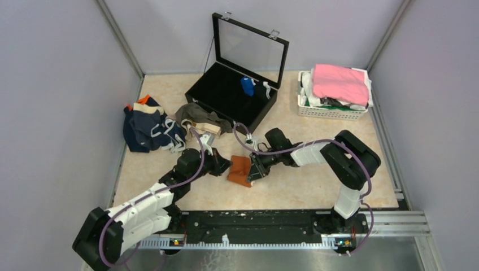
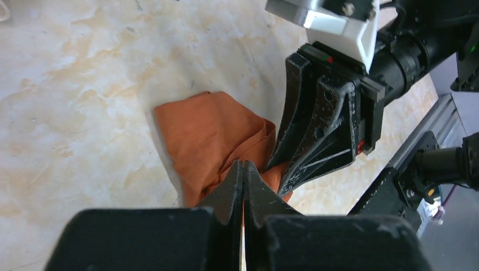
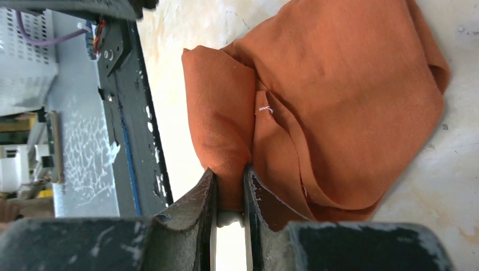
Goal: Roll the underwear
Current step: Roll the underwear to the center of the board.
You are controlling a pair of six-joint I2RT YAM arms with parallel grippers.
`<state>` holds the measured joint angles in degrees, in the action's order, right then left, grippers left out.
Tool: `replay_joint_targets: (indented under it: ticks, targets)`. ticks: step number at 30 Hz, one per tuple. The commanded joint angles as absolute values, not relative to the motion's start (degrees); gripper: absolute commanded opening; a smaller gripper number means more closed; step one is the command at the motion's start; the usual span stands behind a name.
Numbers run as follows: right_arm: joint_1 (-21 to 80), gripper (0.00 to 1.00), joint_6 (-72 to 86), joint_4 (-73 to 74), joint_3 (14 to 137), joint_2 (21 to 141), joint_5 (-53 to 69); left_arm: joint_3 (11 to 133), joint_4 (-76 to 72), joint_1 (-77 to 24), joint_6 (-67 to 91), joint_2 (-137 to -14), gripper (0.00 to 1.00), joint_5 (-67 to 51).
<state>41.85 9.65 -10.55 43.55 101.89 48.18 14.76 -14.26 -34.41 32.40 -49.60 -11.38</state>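
A rust-orange brief [image 1: 239, 170] lies bunched on the table between my two grippers. My left gripper [image 1: 224, 165] is at its left edge. In the left wrist view its jaws are pressed together [image 2: 243, 164] and empty above the cloth [image 2: 209, 135]. My right gripper [image 1: 255, 170] is shut on a thick fold of the same brief [image 3: 339, 84], pinched between its jaws [image 3: 229, 171]. The right gripper also shows in the left wrist view [image 2: 277, 178], its tips on the cloth. A navy and white brief pile [image 1: 148, 129] and an olive-brown brief [image 1: 196, 114] lie at back left.
An open black case [image 1: 226, 93] with a glass lid stands behind the grippers, a blue item [image 1: 247, 85] inside. A white basket [image 1: 330, 110] at back right holds a bright pink cloth [image 1: 340, 83]. Grey walls close three sides. The black rail [image 1: 254, 220] runs along the near edge.
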Motion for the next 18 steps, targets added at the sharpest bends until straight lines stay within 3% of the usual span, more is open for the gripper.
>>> replay_joint_targets:
  ticks: [1, 9, 18]
  targets:
    - [40.77, 0.00, 16.75, -12.82, 43.80, 104.40, 49.46, 14.86, -21.75, -34.40, 30.06, -53.88, 0.00, -17.03]
    - [38.03, 0.00, 26.57, -12.89, 44.32, 106.19, 45.77, 16.09, -23.57, -35.43, 27.99, -58.24, 0.00, -19.73]
    - [37.76, 0.03, 26.79, -8.04, 46.97, 107.46, 42.18, 16.55, -27.42, -37.45, 27.49, -64.07, 0.00, -21.63]
